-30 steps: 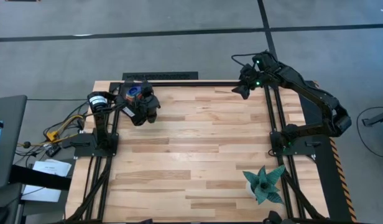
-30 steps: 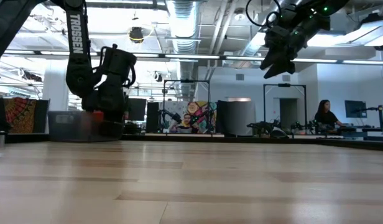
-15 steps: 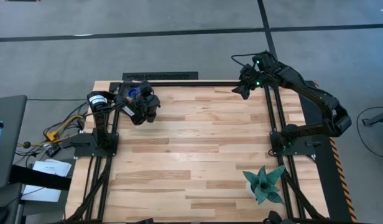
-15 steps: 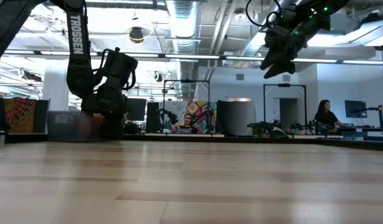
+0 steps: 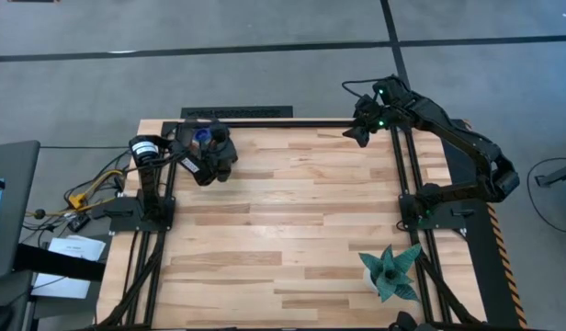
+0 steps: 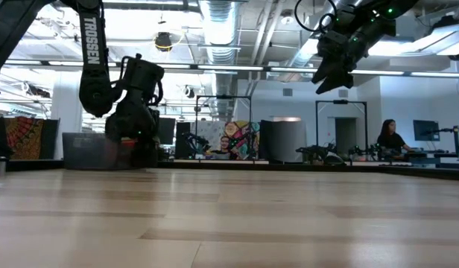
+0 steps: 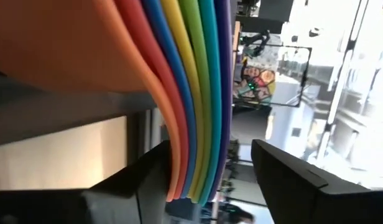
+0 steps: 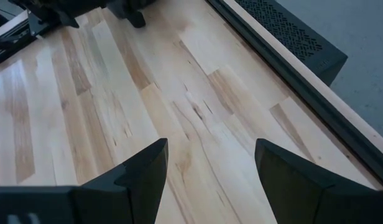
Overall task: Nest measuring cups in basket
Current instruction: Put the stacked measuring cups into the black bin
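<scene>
The measuring cups (image 7: 179, 93) are nested in one stack with orange, red, blue, yellow, green, light blue and dark blue edges, and they fill the left wrist view. The stack's handle ends (image 7: 194, 186) stand between the open fingers of my left gripper (image 7: 209, 146). That gripper (image 5: 209, 158) hangs low at the table's far left corner over the dark grey basket (image 5: 193, 138), where a blue cup (image 5: 202, 135) shows. In the low view the basket (image 6: 84, 151) sits on the table beside the gripper (image 6: 136, 145). My right gripper (image 5: 358, 133) waits open, raised at the far right. My left gripper has the stack's handle ends (image 7: 194, 186) between its open fingers, lying along them. One finger (image 7: 151, 174) is right beside the orange side, and a gap shows at the other finger (image 7: 278, 168). I cannot tell whether either finger touches the stack.
A black metal frame bar (image 5: 292, 122) runs along the far edge, with a perforated black box (image 8: 285, 31) behind it. A teal spiky plant (image 5: 390, 271) stands near the right front. Bare wood (image 5: 283, 211) spans the middle of the table. A person sits in the room beyond.
My left gripper has stayed low at the basket, tipping slightly and shifting a little toward the table's right in the low view. The basket's edge has shifted slightly with it.
</scene>
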